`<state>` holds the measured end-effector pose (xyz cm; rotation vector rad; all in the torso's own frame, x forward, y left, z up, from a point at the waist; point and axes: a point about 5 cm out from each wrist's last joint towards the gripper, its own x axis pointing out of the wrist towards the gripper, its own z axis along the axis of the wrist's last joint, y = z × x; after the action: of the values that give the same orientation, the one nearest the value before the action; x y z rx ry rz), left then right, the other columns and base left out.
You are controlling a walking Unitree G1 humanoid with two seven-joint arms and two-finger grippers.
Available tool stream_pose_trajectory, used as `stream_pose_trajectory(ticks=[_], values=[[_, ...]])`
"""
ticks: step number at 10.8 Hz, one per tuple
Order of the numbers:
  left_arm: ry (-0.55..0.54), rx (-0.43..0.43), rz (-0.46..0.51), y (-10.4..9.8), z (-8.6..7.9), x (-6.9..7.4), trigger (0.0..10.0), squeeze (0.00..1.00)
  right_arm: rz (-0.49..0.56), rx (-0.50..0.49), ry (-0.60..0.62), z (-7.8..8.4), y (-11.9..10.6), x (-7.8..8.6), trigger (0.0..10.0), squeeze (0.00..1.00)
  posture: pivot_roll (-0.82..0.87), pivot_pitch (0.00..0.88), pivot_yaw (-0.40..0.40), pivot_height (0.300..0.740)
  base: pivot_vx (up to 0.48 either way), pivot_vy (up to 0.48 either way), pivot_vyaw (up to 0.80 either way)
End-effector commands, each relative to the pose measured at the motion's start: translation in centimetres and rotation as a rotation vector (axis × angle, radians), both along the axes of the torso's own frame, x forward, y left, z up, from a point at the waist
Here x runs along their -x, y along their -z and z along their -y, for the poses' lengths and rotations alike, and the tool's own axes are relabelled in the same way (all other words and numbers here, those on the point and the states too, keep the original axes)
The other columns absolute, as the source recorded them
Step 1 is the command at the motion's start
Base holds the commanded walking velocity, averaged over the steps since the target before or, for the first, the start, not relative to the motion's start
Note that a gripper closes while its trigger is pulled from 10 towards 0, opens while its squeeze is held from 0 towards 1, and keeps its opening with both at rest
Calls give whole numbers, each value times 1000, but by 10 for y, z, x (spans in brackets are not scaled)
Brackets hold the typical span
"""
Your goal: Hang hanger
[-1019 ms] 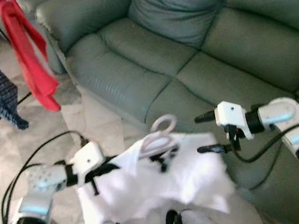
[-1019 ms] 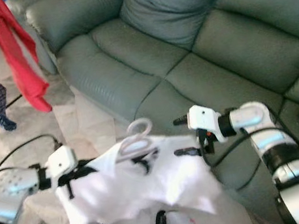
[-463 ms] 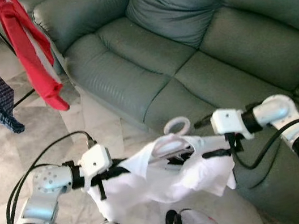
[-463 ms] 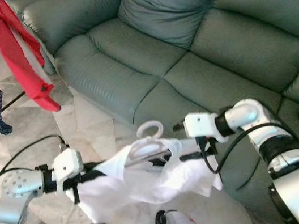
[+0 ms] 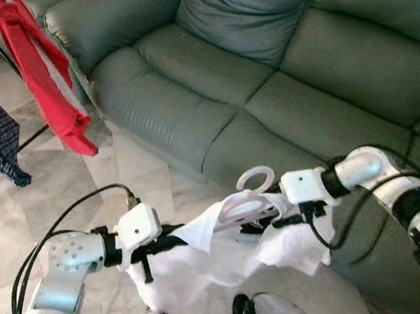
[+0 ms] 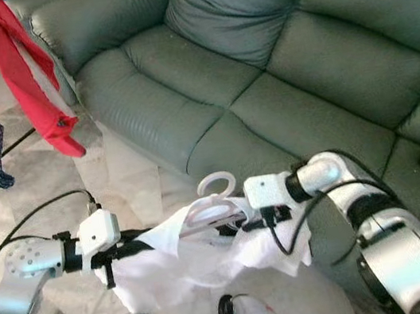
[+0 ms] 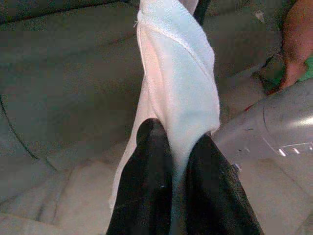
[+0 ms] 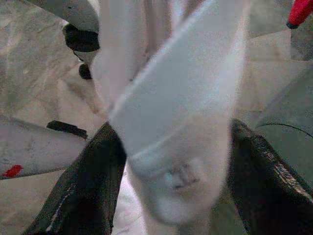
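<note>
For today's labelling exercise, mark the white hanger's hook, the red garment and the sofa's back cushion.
white hanger [image 5: 256,179]: left eye view, its looped hook.
red garment [image 5: 41,72]: left eye view, mid-length of the hanging cloth.
sofa [image 5: 252,1]: left eye view, its back cushion.

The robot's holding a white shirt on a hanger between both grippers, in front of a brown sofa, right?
Not quite: the sofa is grey-green, as the left eye view shows. The white shirt on the hanger is indeed held between the left gripper and right gripper.
</note>
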<state>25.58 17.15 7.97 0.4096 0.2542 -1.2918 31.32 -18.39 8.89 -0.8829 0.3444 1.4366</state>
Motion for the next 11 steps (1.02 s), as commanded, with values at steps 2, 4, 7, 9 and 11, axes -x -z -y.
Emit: stream_pose_trajectory(ticks=[2,4,7,9,11], values=[[26,38,24,-7,6,1,0,0,1,3,12,5,-2,-1,0,0,21,186,-102,740,0,0,0],[27,31,22,-7,6,0,0,0,-45,16,31,15,1,3,0,0,15,185,-100,740,0,0,0],[22,24,16,-5,4,0,0,0,-90,3,50,24,-1,5,0,0,11,187,-99,740,0,0,0],[22,21,11,-4,3,0,0,0,-100,-10,54,25,-2,5,0,0,9,187,-98,740,0,0,0],[20,19,11,-4,2,-1,0,0,-107,-19,54,25,-1,6,0,0,9,186,-96,740,0,0,0]])
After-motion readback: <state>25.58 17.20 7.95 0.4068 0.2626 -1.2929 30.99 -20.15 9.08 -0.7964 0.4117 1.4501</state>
